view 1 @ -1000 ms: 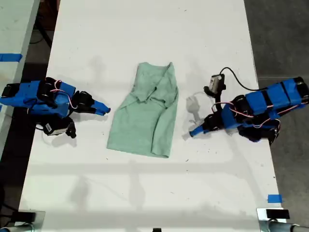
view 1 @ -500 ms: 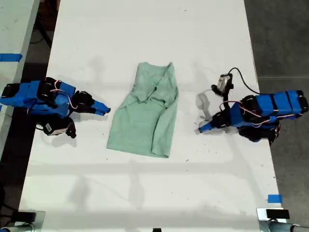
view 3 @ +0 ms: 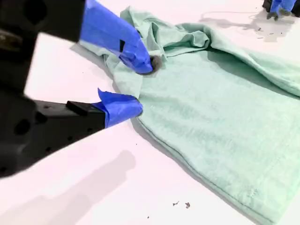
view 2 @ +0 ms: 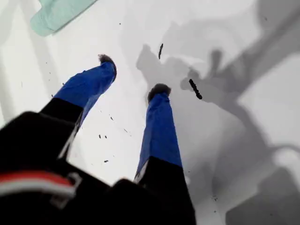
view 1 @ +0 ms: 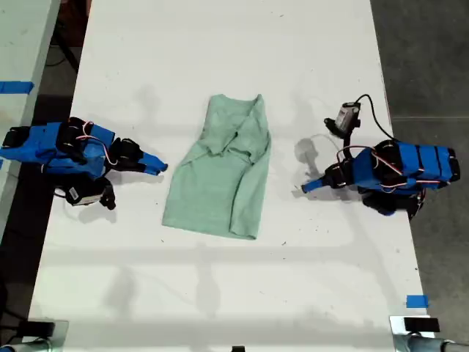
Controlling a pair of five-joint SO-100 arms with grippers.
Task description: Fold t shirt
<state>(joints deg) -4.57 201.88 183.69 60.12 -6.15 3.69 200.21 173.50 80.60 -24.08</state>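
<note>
Exterior view: pale mint-green soft fabric t shirt (view 1: 220,176) lies part-folded on the white flat table (view 1: 220,59), narrow rumpled end toward the view's top, wider hem toward its bottom. It sits btwn the two blue arms.

My second gripper (view 1: 155,166) rests low w/ its tips just beside the shirt's near edge. My first gripper (view 1: 311,185) is on the shirt's other side, clearly apart from the cloth, only bare table ahead of its tips.

Second wrist view adds detail: my second gripper (view 3: 140,86) has its jaws parted a moderate way, nothing gripped btwn them. One blue tip overlaps the shirt's (view 3: 211,108) bunched folds; contact can't be confirmed from this angle, prob. just above or brushing. The other tip is at the cloth's edge. The far arm shows small beyond the shirt.

First wrist view: my first gripper (view 2: 133,75) is spread wide, empty, over table w/ dark specks and shadows. Only a corner of the shirt (view 2: 58,14) shows, well ahead of the tips.
</note>
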